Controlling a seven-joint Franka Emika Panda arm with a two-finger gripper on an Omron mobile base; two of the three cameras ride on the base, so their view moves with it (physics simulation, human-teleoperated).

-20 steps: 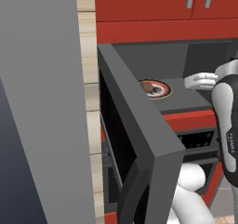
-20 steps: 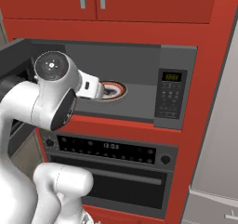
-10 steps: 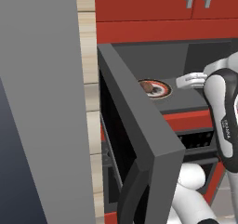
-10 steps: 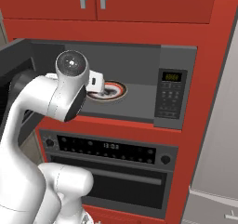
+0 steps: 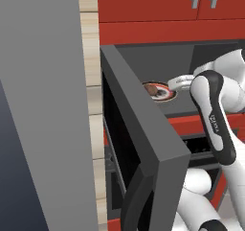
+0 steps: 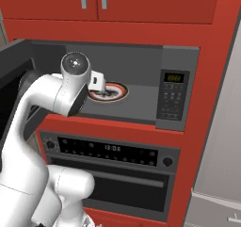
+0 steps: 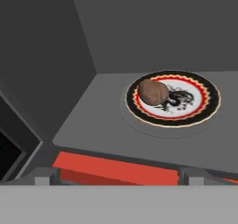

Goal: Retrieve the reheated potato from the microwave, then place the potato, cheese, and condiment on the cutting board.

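- The microwave (image 6: 179, 87) stands open, its door (image 5: 143, 144) swung wide.
- The potato (image 7: 153, 92) lies on the left part of a patterned plate (image 7: 204, 108) on the microwave floor (plate rim black and red).
- The gripper (image 7: 116, 175), fingers apart and empty, sits at the front edge of the cavity, short of the plate.

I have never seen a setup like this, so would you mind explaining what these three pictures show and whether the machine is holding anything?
It is a white robot arm in a rendered kitchen. Two cameras sit behind it, left and right; the third looks out from its hand. The microwave stands open, its door swung out to the left. Inside, a patterned plate carries the brown potato. The tool is open and holds nothing, with its fingertips at the microwave's front edge, short of the plate. Below is an oven.
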